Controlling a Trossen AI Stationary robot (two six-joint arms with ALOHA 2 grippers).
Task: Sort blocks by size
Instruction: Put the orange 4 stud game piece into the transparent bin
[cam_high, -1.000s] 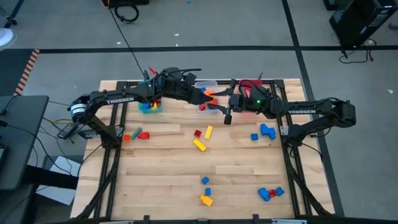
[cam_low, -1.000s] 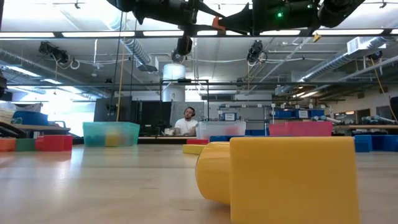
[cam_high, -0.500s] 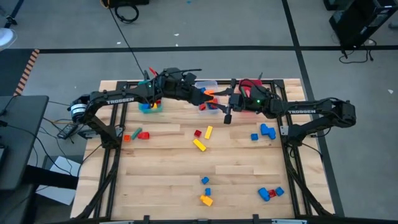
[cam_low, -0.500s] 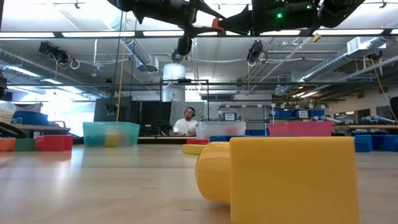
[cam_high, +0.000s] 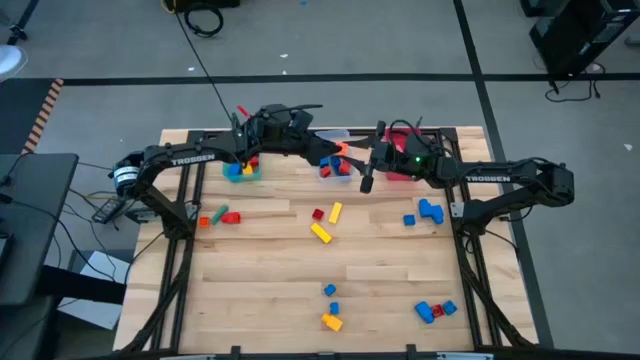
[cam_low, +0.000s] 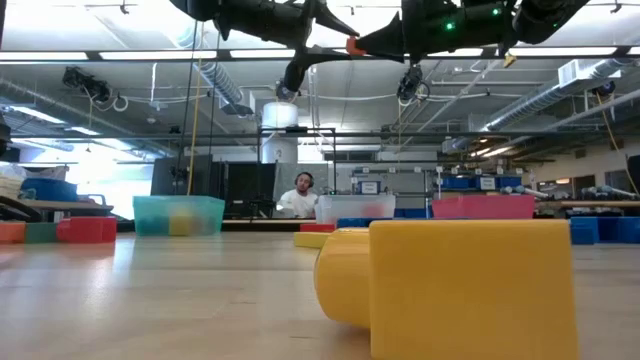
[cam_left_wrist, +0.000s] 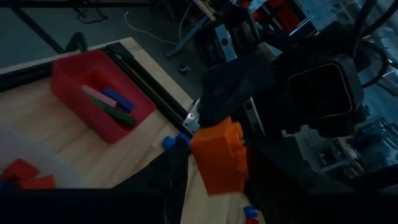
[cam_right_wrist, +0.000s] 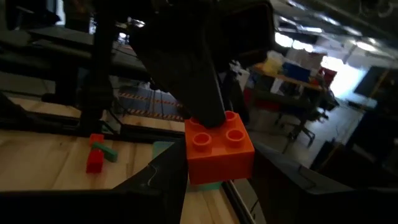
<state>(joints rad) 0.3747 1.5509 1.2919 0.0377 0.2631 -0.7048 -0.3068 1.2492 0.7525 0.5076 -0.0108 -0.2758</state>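
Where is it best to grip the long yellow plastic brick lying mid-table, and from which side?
Grip the long yellow plastic brick across its two long sides at mid-length, from straight above: it lies flat and slanted, so probably turn the fingers crosswise to it.

From overhead the light is even and soft, and the wooden table (cam_high: 300, 270) is bright with only faint shadows under the arms. At table height, ceiling light strips (cam_low: 120, 57) glare white and the left window area washes out; the nearest yellow block (cam_low: 460, 285) looms large and soft, out of focus. Both wrist pictures are dim and murky, with only the orange block (cam_right_wrist: 219, 152) well lit and the backgrounds blurred.
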